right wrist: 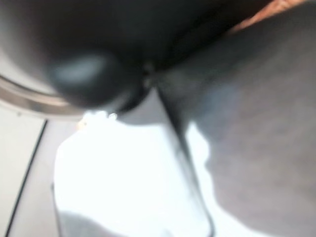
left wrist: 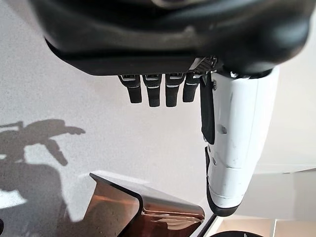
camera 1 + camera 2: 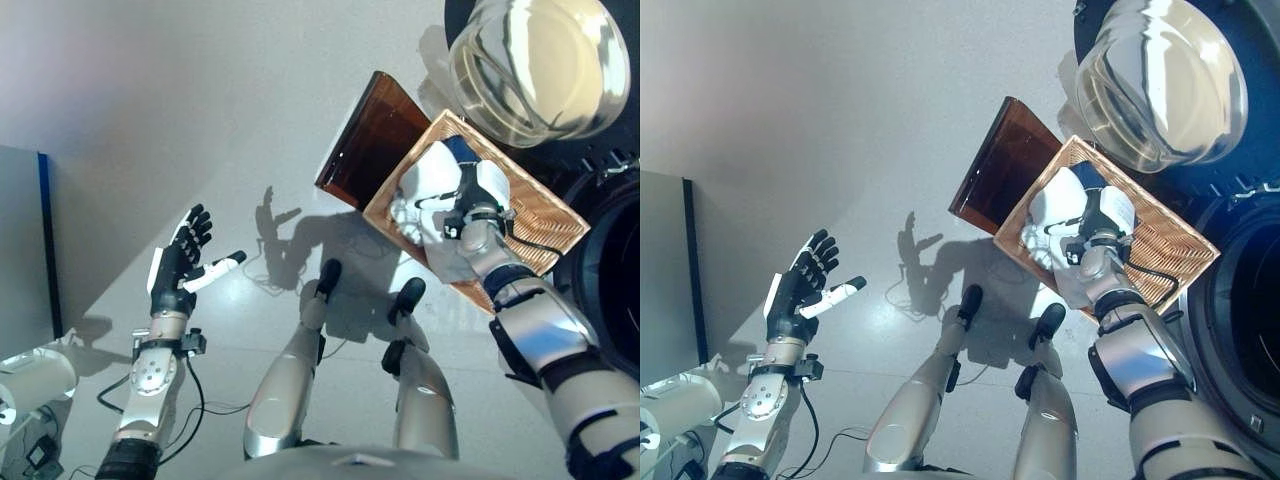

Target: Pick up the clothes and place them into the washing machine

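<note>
White clothes [image 3: 425, 190] with a bit of dark blue cloth [image 3: 458, 148] lie in the shallow wicker basket [image 3: 540, 215], which rests on a dark brown box [image 3: 365, 140] beside the washing machine. My right hand [image 3: 470, 208] is down in the basket on top of the white clothes. The right wrist view is pressed close against pale cloth [image 1: 128, 182]. My left hand [image 3: 178, 265] is held up over the floor at the left, open and empty, its fingers [image 2: 153, 91] straight and the white-covered thumb [image 2: 237, 138] spread out.
The machine's round glass door [image 3: 535, 60] stands open behind the basket. The dark drum opening [image 3: 615, 290] is at the right edge. A grey cabinet [image 3: 20, 250] with a blue edge stands at the far left. The brown box also shows in the left wrist view [image 2: 143, 212].
</note>
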`<state>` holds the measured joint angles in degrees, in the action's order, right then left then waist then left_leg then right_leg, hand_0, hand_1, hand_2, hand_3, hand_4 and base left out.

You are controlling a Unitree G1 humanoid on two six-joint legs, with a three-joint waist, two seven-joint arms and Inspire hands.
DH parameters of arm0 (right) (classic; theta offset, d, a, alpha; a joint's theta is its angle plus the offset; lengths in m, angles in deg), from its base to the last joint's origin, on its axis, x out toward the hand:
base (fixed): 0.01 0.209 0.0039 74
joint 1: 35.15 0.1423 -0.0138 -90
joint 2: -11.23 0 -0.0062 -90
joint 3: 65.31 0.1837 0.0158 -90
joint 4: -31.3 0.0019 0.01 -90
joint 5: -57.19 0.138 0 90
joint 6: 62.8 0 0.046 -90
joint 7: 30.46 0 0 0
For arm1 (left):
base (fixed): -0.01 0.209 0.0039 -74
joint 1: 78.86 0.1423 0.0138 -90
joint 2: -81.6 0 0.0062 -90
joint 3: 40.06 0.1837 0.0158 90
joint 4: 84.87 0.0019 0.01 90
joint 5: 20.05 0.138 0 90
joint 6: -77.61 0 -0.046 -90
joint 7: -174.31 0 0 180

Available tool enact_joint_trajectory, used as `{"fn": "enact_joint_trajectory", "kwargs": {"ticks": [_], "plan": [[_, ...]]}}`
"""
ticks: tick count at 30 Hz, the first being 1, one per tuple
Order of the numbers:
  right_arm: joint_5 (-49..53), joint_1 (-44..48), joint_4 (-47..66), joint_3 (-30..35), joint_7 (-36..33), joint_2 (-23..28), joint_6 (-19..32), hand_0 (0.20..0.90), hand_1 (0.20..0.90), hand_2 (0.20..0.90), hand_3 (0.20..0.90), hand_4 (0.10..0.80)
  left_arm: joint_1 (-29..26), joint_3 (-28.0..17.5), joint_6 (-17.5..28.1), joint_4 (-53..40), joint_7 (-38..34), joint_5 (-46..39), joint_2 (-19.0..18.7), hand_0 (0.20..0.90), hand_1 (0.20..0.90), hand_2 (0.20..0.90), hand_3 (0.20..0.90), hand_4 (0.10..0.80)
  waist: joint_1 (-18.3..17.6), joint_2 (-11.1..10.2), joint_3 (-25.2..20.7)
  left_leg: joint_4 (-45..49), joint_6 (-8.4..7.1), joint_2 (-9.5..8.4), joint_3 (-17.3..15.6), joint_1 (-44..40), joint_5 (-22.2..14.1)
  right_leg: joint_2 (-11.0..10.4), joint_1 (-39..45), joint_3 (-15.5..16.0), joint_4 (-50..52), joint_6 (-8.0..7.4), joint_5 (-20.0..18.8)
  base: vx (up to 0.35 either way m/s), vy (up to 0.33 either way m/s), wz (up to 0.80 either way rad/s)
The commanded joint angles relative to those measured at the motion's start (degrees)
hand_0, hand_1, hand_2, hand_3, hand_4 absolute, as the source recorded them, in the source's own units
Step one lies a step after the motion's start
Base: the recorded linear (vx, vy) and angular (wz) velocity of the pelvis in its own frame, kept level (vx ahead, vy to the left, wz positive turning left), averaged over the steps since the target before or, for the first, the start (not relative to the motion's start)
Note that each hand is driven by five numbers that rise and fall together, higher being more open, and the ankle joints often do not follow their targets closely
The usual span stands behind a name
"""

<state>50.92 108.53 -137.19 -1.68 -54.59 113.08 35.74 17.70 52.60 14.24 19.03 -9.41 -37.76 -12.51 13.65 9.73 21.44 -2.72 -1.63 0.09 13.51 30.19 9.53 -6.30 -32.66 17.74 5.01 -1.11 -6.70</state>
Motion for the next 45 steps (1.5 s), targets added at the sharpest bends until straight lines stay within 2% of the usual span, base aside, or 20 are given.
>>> {"fn": "enact_joint_trajectory", "kwargs": {"ticks": [1,6,7,9,10,16,22,31,39,45], "plan": [[-1.7,1.4,0.2,-3.7,-1.0,-2.4,0.4,0.200,0.200,0.200,0.200,0.300,2.0,-2.3,4.9,-8.3,-1.4,0.1,-5.0,0.900,0.900,0.900,0.900,0.800,0.7,-0.5,-1.2,-2.3,-1.92,-3.94,-1.2,0.9,-1.6,-2.5,-1.3,-4.8,0.3,-3.70,2.2,0.000,0.000,0.00],[-2.5,-0.9,1.1,-3.2,-1.7,-1.7,0.3,0.200,0.200,0.200,0.200,0.300,2.4,-2.4,4.9,-7.9,-1.1,0.2,-5.0,0.900,0.900,0.900,0.900,0.800,0.2,-0.9,-1.8,-2.3,-1.84,-3.92,-1.6,0.1,-1.9,-2.5,-0.3,-4.8,0.1,-3.77,2.3,-0.007,0.003,0.00],[-2.9,-1.8,1.5,-3.0,-2.0,-1.6,0.3,0.200,0.200,0.200,0.200,0.300,2.3,-2.4,4.9,-7.8,-1.1,0.3,-4.9,0.900,0.900,0.900,0.900,0.800,0.1,-0.9,-2.0,-2.3,-1.77,-4.03,-1.4,0.7,-0.8,-2.7,-0.8,-4.4,0.0,-3.50,1.0,-0.047,0.020,0.00],[-3.4,-2.5,2.2,-3.1,-2.3,-1.5,0.4,0.200,0.200,0.200,0.200,0.300,2.5,-2.4,5.0,-7.5,-1.2,0.3,-5.0,0.900,0.900,0.900,0.900,0.800,-0.1,-1.2,-2.3,-2.3,-1.81,-3.78,-1.8,-0.4,-2.0,-2.5,0.1,-4.8,0.1,-3.81,2.4,0.017,-0.005,-0.02],[-4.6,-4.7,5.0,-2.8,-3.0,-1.1,0.8,0.200,0.200,0.200,0.200,0.300,2.4,-2.6,5.1,-6.7,-1.5,0.5,-5.0,0.900,0.900,0.900,0.900,0.800,-0.8,-1.6,-2.6,-2.3,-1.72,-3.76,-1.7,-0.2,-1.1,-2.5,-0.1,-4.5,0.1,-3.53,1.2,0.040,-0.019,-0.04],[-6.6,-11.1,10.7,-0.5,-4.5,1.0,1.7,0.200,0.200,0.200,0.200,0.300,2.2,-2.1,5.4,-3.7,-1.9,0.9,-4.5,0.900,0.900,0.900,0.900,0.800,-2.0,-2.6,-3.7,-2.3,-1.54,-3.56,-2.2,-2.2,-1.7,-2.4,2.2,-4.3,-0.5,-3.72,1.5,0.024,-0.011,-0.04],[-5.9,-23.9,27.5,6.7,-4.6,4.6,5.4,0.200,0.200,0.200,0.200,0.300,1.8,-1.4,6.2,0.6,-2.7,1.6,-3.2,0.900,0.900,0.900,0.900,0.800,-4.3,-4.1,-4.8,-2.3,-1.22,-3.31,-2.9,-5.2,-2.6,-2.1,5.6,-4.6,-1.9,-4.13,1.6,0.039,-0.017,-0.04],[-8.1,-32.1,36.6,13.7,-5.1,9.9,8.0,0.200,0.200,0.200,0.200,0.300,2.1,-1.7,7.1,2.4,-2.4,2.2,-2.5,0.900,0.900,0.900,0.900,0.800,-5.9,-4.7,-6.5,-2.3,-1.11,-3.34,-3.3,-7.3,-3.4,-2.1,8.1,-4.6,-2.8,-4.35,2.1,0.023,-0.011,-0.01],[-8.5,-37.9,42.8,20.4,-6.9,9.8,9.8,0.200,0.200,0.200,0.200,0.300,1.9,-2.2,7.7,3.7,-2.8,2.5,-1.9,0.900,0.900,0.900,0.900,0.800,-7.2,-5.4,-7.8,-2.3,-0.89,-3.17,-3.6,-8.0,-3.9,-2.0,8.9,-5.1,-3.2,-4.53,2.2,0.022,-0.005,-0.04],[-9.3,-42.1,45.5,25.3,-9.9,8.0,10.8,0.200,0.200,0.200,0.200,0.300,1.8,-2.3,8.2,4.8,-3.3,3.2,-1.5,0.900,0.900,0.900,0.900,0.800,-8.1,-5.5,-8.2,-2.3,-0.79,-3.23,-4.1,-8.5,-4.2,-1.9,9.1,-5.3,-3.2,-4.61,2.4,0.017,-0.001,-0.03]]}}
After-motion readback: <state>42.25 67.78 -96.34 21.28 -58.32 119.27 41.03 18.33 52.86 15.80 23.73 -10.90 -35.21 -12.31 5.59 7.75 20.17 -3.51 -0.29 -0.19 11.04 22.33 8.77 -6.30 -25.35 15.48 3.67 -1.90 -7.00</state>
